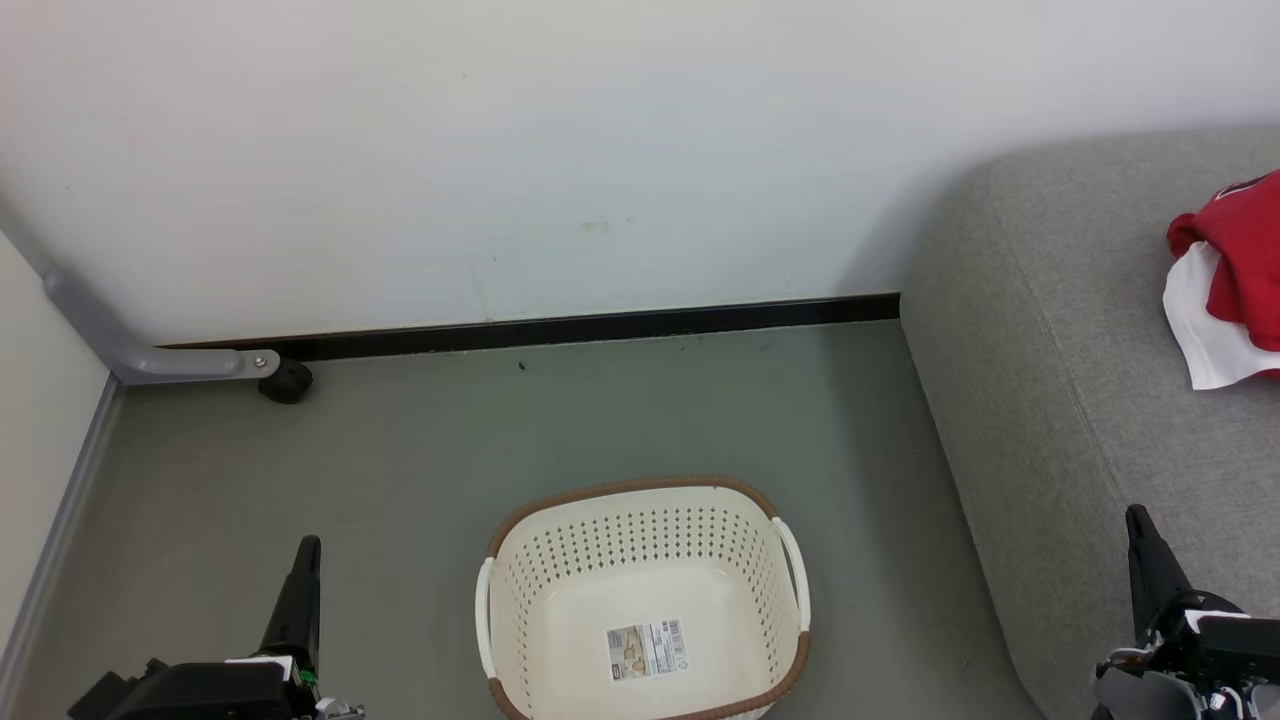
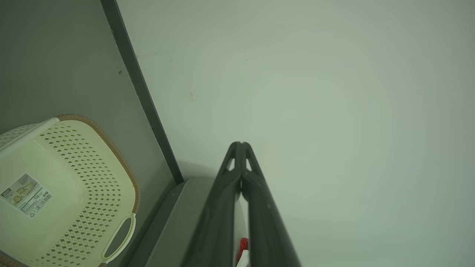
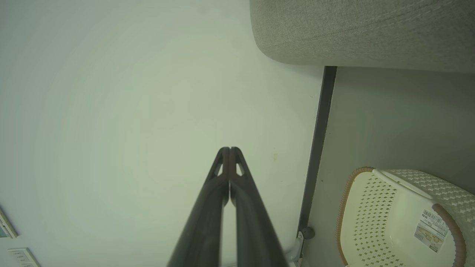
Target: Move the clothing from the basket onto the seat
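The cream-white basket [image 1: 645, 600] with its brown rim stands on the grey floor at the bottom middle, holding nothing but a paper label on its bottom. It shows too at the lower left of the left wrist view, basket [image 2: 63, 193], and the lower right of the right wrist view, basket [image 3: 400, 218]. Red clothing [image 1: 1235, 275] with white lining lies on the light-grey seat [image 1: 1080, 400] at the right edge. A sliver of clothing [image 2: 243, 245] shows between the left fingers' bases. My left gripper [image 1: 305, 548] is shut, left of the basket. My right gripper [image 1: 1137, 520] is shut, over the seat's front part.
A white wall with a black baseboard [image 1: 580, 325] runs behind the basket. A grey bracket with a black wheel [image 1: 285, 380] sits at the wall's foot on the left. Open floor lies between basket, wall and seat.
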`<state>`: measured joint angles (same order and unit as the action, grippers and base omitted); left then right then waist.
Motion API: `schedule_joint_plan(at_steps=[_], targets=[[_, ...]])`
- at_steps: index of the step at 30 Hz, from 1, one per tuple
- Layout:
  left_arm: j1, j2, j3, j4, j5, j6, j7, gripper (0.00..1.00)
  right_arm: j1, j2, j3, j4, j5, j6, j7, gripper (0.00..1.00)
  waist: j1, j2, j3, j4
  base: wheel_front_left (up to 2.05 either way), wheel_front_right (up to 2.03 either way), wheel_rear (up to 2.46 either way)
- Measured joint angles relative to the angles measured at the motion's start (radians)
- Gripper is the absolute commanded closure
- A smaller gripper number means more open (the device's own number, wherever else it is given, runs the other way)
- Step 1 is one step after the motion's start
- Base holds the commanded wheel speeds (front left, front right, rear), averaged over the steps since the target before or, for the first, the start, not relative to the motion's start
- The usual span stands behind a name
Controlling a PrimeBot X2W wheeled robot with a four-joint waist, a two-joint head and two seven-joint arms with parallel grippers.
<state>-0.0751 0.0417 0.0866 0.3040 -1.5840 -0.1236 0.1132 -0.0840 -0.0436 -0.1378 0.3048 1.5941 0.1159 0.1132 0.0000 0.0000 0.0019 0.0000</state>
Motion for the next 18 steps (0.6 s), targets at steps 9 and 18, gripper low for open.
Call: schedule_joint_plan(at_steps=[9, 18], targets=[[0.0, 0.0, 0.0, 0.0, 0.0, 0.0, 0.0, 1.0, 0.0, 0.0, 0.0, 0.0, 0.0, 0.0, 0.0, 1.0, 0.0, 0.0, 0.0, 0.0, 0.0, 0.0, 0.0], [0.0, 0.0, 0.0, -0.001, 0.0, 0.0, 0.0, 1.0, 0.0, 0.0, 0.0, 0.0, 0.0, 0.0, 0.0, 1.0, 0.0, 0.0, 0.0, 0.0, 0.0, 0.0, 0.0]])
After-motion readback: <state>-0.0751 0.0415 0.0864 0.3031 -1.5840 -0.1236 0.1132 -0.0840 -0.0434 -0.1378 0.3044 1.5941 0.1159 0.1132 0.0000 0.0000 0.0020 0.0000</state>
